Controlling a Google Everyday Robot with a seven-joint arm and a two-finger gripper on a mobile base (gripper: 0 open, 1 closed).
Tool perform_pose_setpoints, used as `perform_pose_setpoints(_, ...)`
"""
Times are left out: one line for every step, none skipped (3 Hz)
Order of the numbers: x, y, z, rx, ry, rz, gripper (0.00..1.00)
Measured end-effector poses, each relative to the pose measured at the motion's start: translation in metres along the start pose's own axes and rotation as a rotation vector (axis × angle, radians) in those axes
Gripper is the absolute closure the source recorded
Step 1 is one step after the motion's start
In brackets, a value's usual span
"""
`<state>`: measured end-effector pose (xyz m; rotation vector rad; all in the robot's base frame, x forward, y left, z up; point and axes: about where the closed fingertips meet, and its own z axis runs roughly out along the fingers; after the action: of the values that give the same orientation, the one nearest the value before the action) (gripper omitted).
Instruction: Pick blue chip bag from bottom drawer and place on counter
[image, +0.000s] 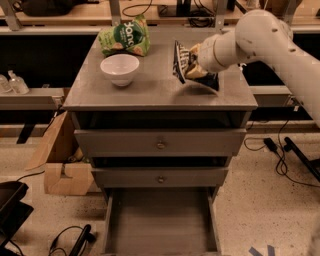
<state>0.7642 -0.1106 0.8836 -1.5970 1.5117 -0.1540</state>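
Observation:
The blue chip bag (180, 62) is a dark crinkled bag with white lettering, held upright on edge over the right half of the counter (150, 90). My gripper (192, 67) reaches in from the right on a white arm and is shut on the bag; its fingers are mostly hidden behind the bag. The bag's lower edge is at or just above the counter top; I cannot tell if it touches. The bottom drawer (161, 220) is pulled out below, its flat floor bare.
A white bowl (120, 69) stands on the counter's left half, a green snack bag (125, 37) behind it. Two shut drawers with round knobs (161, 145) sit under the counter. A cardboard box (62, 160) and cables lie on the floor to the left.

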Motion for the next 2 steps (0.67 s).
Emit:
perform_pose_setpoints(-0.004,-0.046,0.015,0.027,0.004,-0.027,1.0)
perform_pose_setpoints(-0.012,-0.082,-0.008,0.103,-0.003,-0.033,0.82)
